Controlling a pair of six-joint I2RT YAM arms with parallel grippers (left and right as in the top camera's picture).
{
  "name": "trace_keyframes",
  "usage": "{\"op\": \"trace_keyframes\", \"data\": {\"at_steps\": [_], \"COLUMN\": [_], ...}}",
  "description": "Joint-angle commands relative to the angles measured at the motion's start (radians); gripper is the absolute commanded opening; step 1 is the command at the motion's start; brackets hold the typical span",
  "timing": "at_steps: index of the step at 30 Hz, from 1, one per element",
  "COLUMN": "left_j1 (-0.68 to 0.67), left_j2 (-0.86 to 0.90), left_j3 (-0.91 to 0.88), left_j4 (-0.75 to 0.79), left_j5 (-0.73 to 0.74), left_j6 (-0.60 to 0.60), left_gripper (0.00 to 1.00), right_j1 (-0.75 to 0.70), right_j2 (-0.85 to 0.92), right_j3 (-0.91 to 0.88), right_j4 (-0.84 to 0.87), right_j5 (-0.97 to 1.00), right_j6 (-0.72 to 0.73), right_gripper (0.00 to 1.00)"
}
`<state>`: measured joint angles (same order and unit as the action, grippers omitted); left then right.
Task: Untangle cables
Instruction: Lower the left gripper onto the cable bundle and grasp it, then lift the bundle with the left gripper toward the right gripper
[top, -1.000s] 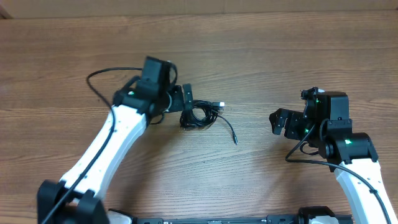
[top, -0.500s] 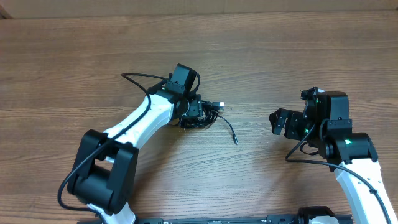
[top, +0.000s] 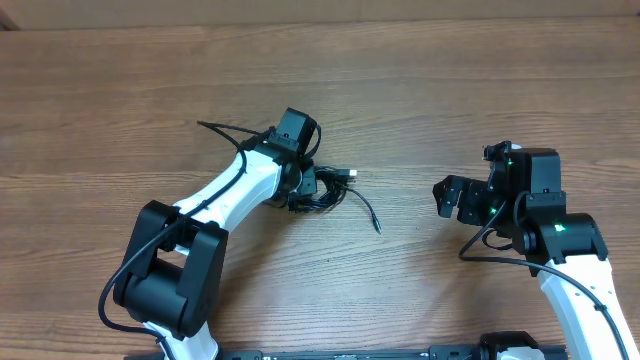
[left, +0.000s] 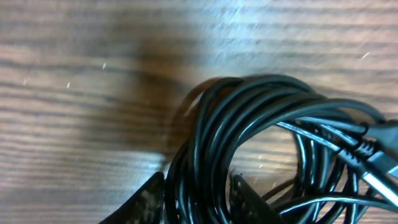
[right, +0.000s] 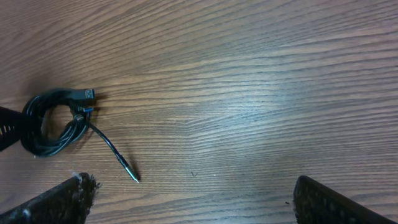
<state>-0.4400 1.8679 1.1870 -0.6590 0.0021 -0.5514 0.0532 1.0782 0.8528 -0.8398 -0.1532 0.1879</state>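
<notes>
- Left arm (top: 215, 205): its folded near links stand at the near left edge of the table (top: 480, 90); the white forearm runs diagonally away and to the right; the wrist tips down over the coil.
- Right arm (top: 575, 290): rises from the near right edge; the wrist turns inward toward the table centre.
- Right gripper (top: 447, 196): jaws released and spread wide; nothing between them; well apart from the coil.
- Left gripper (left: 199, 186): set at the near-left rim of the coil; jaws part open, closing around several strands, one finger on each side.
- Cables (top: 322, 190): black cords wound into one tight coil lying on the table near its centre; a silvery plug (top: 350, 175) sticks out on the far right side; one loose tail (top: 368, 212) trails nearward and to the right, flat on the wood.
</notes>
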Motion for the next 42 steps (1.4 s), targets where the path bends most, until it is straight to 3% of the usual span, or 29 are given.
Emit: {"op": "trace_keyframes", "data": {"at_steps": [1,5,9,12,15,22,28,36,42], "left_j1": [-0.006,-0.006,-0.006,-0.006,-0.006,-0.005,-0.006,-0.021,-0.071], "left_j2": [0.011,0.011,0.011,0.011,0.011,-0.011,-0.019,-0.019,-0.019], "left_j3": [0.018,0.014,0.014,0.014,0.023,0.130,0.249,0.279,0.280], "left_j4": [-0.026,-0.035,-0.036,-0.037,-0.045,-0.103,-0.167,-0.233,-0.205], "left_j5": [-0.037,-0.036,-0.035,-0.023,0.023,0.189,0.428,0.531,0.510], "left_j6": [-0.002,0.002,0.002,0.013,0.067,0.177,0.376,0.481,0.531], "left_gripper": [0.36,0.36,0.22,0.18,0.05,0.04,0.04,0.04,0.04], "right_j1": [-0.002,-0.002,-0.002,-0.002,-0.002,-0.002,-0.002,-0.002,-0.002], "right_j2": [-0.006,-0.006,-0.006,-0.006,-0.006,-0.002,0.035,0.117,0.166], "right_j3": [0.034,0.034,0.034,0.034,0.034,0.034,0.034,0.034,0.034], "right_j4": [0.000,-0.001,0.000,0.000,0.000,0.010,0.047,0.103,0.117], "right_j5": [-0.006,-0.006,-0.006,-0.006,-0.006,-0.079,-0.200,-0.379,-0.418], "right_j6": [0.006,0.006,0.006,0.006,0.006,0.036,0.035,0.020,0.021], "right_gripper": [1.00,1.00,1.00,1.00,1.00,1.00,1.00,0.99,0.87]}}
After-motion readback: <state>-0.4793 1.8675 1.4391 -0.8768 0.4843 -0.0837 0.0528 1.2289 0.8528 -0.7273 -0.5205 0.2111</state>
